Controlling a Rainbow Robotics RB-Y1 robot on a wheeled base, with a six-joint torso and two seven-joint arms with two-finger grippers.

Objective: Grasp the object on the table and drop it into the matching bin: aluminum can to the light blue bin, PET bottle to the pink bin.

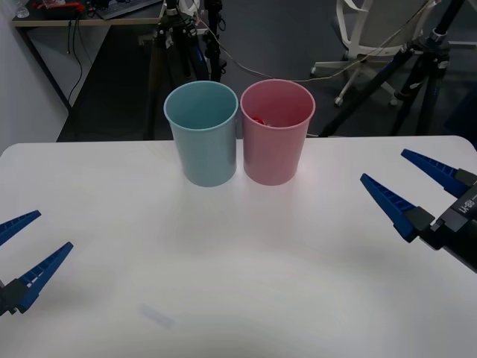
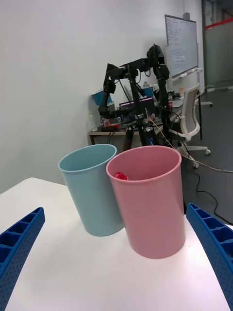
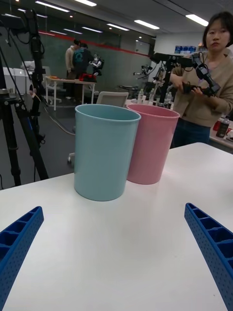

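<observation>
Left gripper (image 1: 19, 257), lower left of frame: spread, holding nothing. Light blue bin (image 1: 202, 134), upper centre, touching pink bin (image 1: 276, 133). PET bottle (image 1: 257, 118) inside pink bin, red cap visible. Right gripper (image 1: 406, 183), right edge: spread, unloaded.

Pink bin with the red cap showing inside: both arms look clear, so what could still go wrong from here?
1. The tall round pink plastic bin stands right beside the light blue plastic bin; nudging one could shift both.
2. The open right gripper hovers near the white table edge; an inward sweep might clip the pink bin.
3. The open left gripper hangs low over the table.
</observation>
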